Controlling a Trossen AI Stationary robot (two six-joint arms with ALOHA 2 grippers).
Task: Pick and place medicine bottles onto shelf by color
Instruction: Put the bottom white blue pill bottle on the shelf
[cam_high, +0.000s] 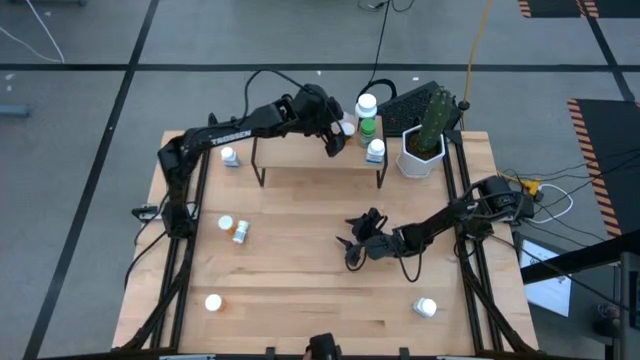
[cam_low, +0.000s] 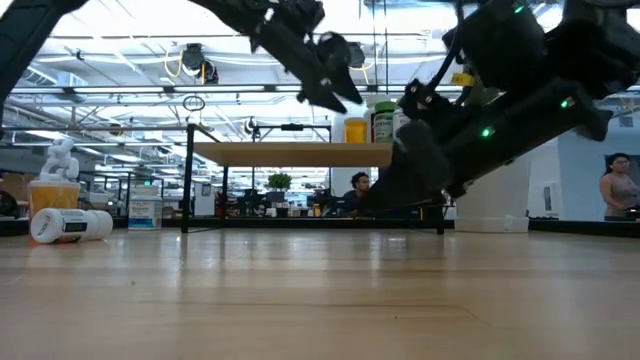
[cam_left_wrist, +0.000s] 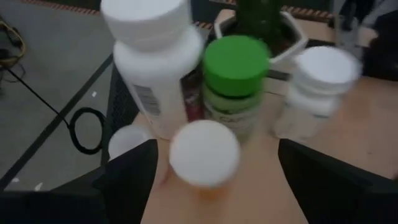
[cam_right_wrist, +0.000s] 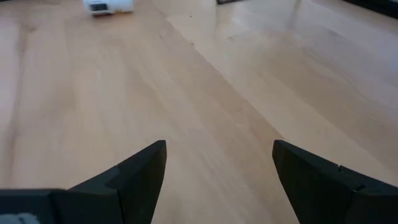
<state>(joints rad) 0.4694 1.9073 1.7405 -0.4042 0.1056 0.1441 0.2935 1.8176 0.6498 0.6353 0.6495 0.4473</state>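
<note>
Left wrist view: round smooth-capped bottles (cam_left_wrist: 235, 87).

Overhead, straight down on the whole tabletop (cam_high: 320, 260). Low, level across it toward the shelf (cam_low: 290, 153). Left wrist, close on bottles (cam_left_wrist: 235, 81) there, shared overhead. Right wrist, near bare wood.

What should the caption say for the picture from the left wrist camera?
Open left gripper over an orange bottle beside white and green bottles.
</note>
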